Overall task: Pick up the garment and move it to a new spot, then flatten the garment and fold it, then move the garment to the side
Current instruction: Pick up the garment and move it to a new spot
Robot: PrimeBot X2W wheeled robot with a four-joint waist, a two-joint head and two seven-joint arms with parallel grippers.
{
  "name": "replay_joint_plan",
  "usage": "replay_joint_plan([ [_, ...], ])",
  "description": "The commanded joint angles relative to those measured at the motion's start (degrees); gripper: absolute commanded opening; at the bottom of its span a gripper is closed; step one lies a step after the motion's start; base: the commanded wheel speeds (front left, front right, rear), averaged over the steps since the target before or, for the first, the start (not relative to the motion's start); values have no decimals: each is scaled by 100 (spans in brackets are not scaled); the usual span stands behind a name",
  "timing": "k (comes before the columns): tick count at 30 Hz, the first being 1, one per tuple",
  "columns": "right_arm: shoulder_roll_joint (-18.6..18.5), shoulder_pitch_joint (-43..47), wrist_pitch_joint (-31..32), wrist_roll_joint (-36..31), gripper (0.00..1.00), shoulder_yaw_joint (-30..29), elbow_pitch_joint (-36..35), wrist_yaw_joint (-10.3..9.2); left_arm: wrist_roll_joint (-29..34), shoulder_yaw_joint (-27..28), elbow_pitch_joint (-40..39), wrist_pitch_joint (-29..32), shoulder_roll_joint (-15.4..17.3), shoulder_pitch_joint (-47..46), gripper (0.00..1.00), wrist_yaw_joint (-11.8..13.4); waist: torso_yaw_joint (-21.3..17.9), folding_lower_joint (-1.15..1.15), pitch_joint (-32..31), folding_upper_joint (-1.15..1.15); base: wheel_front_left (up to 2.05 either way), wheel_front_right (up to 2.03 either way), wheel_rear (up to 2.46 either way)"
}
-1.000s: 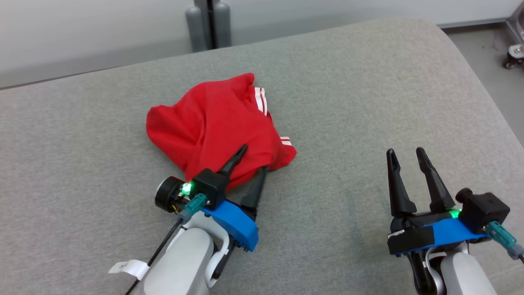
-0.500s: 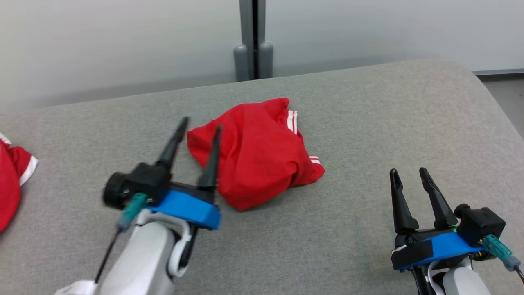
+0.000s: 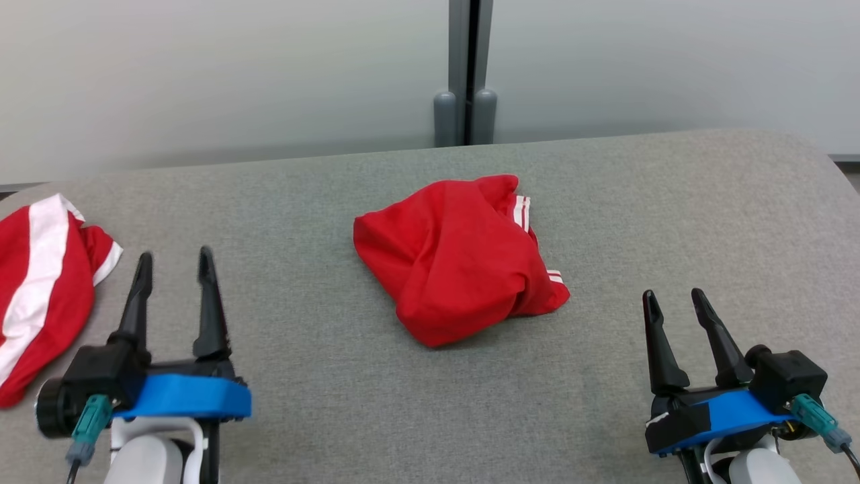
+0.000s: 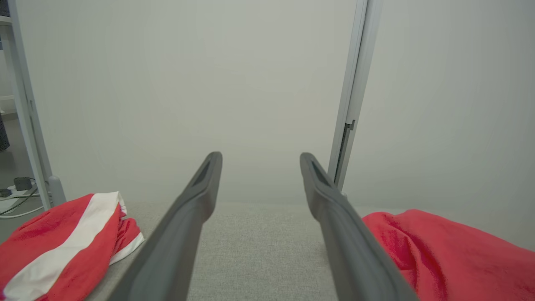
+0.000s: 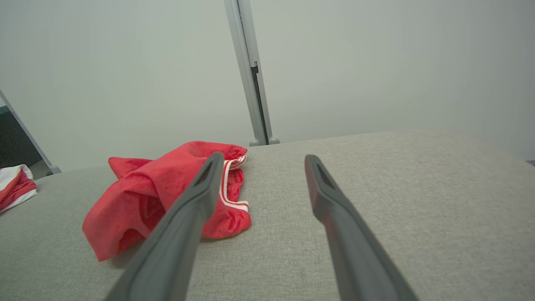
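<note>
A crumpled red garment with thin white trim lies in a heap at the middle of the grey padded surface. In the left wrist view the garment is at the lower right; in the right wrist view the garment lies left of centre. My left gripper stands open at the lower left, well apart from the heap, nothing between its fingers. My right gripper stands open at the lower right, also holding nothing.
A second red cloth with a broad white stripe lies at the surface's left edge, close to my left gripper. A grey post with two cylindrical feet stands behind the far edge against a pale wall.
My left gripper has let go of the garment, opened, and drawn back to the lower left. The head view has also shifted, bringing the striped cloth into sight. The right gripper has kept its pose.
</note>
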Motion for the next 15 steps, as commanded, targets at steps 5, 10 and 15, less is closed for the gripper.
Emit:
replay_joint_plan([
  [5, -27, 124, -19, -73, 100, -22, 66, 3, 314, 303, -68, -26, -1, 441, 100, 7, 131, 0, -99, 0, 0, 0, 0],
  [10, -27, 177, -19, -121, 100, -56, 97, 3, 409, 528, -37, -27, -157, 661, 100, -47, 229, 0, -159, 0, 0, 0, 0],
  [15, -27, 198, -19, -174, 100, -74, 171, 3, 575, 675, 12, -27, -254, 802, 100, -123, 294, 0, -221, 0, 0, 0, 0],
])
